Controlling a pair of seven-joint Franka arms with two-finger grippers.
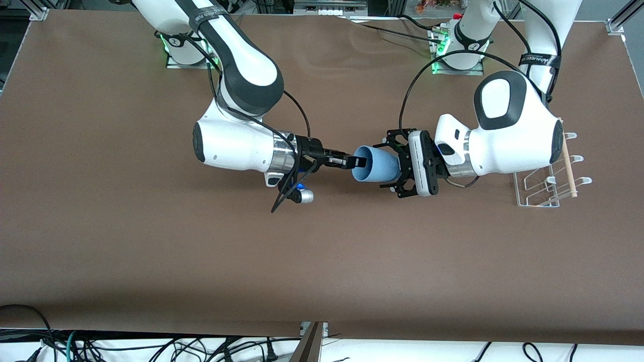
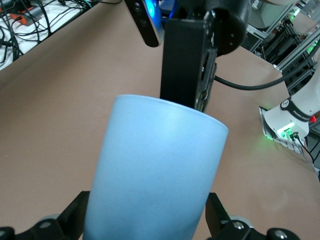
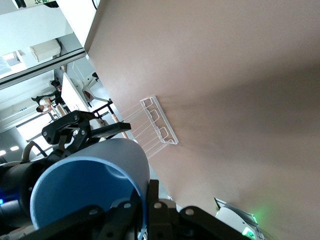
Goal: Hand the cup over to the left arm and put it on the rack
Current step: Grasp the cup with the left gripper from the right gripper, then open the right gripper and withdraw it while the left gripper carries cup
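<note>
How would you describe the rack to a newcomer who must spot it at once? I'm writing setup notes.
Start at the brown table and go to the left arm's end, beside the left arm, whose gripper meets the cup. There stands the rack: white wire with curved prongs. Its light wooden dowel marks it out.

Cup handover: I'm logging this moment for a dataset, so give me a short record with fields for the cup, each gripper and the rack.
cup: light blue, lying sideways in the air over the middle of the table
right gripper: shut on the cup's rim, one finger inside the mouth
left gripper: at the cup's base, jaws on either side; closure unclear
rack: white wire with wooden dowel, at the left arm's end of the table, nothing on it
stage: handover under way, cup not yet on rack
</note>
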